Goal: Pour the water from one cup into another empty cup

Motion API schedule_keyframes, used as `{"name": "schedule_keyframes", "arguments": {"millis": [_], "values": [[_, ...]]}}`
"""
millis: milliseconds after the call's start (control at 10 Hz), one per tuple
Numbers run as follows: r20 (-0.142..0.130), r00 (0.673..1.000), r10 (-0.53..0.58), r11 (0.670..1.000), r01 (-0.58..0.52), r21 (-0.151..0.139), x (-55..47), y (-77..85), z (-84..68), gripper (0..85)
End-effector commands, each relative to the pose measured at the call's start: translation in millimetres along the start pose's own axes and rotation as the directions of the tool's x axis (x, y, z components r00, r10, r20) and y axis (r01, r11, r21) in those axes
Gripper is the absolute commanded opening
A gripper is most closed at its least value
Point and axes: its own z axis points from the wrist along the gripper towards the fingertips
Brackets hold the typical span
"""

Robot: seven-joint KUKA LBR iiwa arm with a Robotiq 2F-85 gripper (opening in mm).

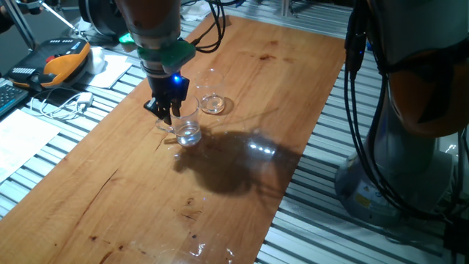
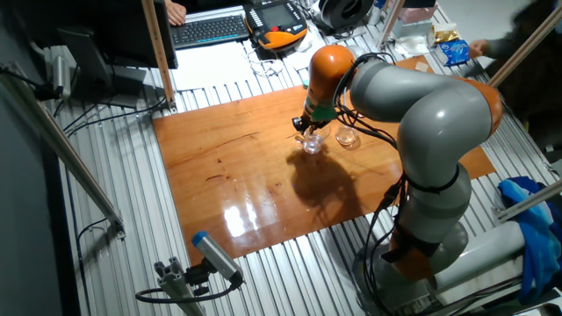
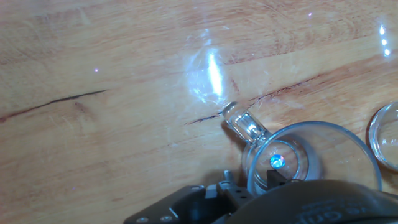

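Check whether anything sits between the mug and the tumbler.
Nothing visible does. The mug stands under the gripper, and only bare table separates it from the tumbler.

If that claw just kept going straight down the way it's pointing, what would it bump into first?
Most likely the glass mug: the claw points down right at its rim on the handle side. Whether it already touches is unclear.

Lighting: overhead, moderately dim room, hard glare on glossy wood.

Arm's dark shadow falls on table (image 1: 242, 110) mid-board, toward its near edge; white reflections by near corner (image 2: 250, 211). Hand view soft, washed-out glare patch at top centre; blue LED reflected in mug (image 3: 311, 163). Background slightly underexposed.
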Motion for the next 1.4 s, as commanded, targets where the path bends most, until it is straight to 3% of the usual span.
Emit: {"name": "schedule_keyframes", "arguments": {"millis": [0,400,500,900,1300], "values": [[0.003,1.000,-0.007,1.000,0.007,0.004,0.0,0.0,0.0,17.0],[0.022,0.998,-0.060,0.998,0.060,0.021,-0.6,-0.1,0.9,17.0],[0.026,0.996,-0.083,0.996,0.083,0.021,-1.1,-0.8,1.2,0.0],[0.020,0.990,-0.140,0.990,0.139,0.023,-0.2,-2.5,-2.3,0.0],[0.009,0.990,-0.138,0.990,0.138,0.008,5.0,-7.2,-18.5,0.0]]}}
